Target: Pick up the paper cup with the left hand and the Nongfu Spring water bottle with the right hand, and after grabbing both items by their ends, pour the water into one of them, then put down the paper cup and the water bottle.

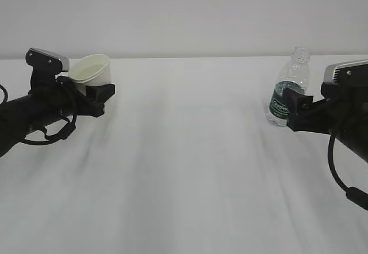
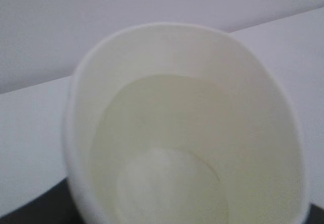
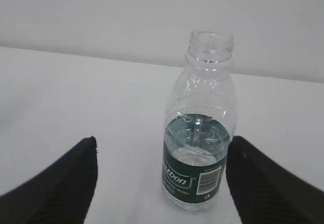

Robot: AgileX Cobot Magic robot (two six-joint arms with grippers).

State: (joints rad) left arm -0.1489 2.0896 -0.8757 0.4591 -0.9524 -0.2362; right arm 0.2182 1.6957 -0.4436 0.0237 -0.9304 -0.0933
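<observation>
The paper cup (image 1: 92, 70), holding water (image 2: 167, 148), is being gripped tilted by the left hand (image 1: 95, 93). The water bottle (image 1: 287, 90) is being straddled upright, ungripped, between the right hand's (image 1: 296, 110) spread jaws.

- Paper cup (image 1: 92, 70): plain white outside, no print; cream-tinted inside.
- Water (image 2: 167, 148) in the cup: clear, faintly yellowish-green against the cup's inner wall.
- Water bottle (image 1: 287, 93): clear colourless plastic with ribbed moulding; dark green label with white lettering and a white barcode panel with black bars.
- Left arm (image 1: 40, 110): matt black, with black cables; light grey plate on top near the wrist.
- Right arm (image 1: 339, 113): black, with a black cable; grey plate on top.
- Right pincer's fingers (image 3: 55, 188): black, finely ridged on the inner faces.
- Worktop (image 1: 190, 179): plain white, unpatterned, with soft grey shading.
- Back wall (image 1: 184, 12): pale grey, plain.
</observation>
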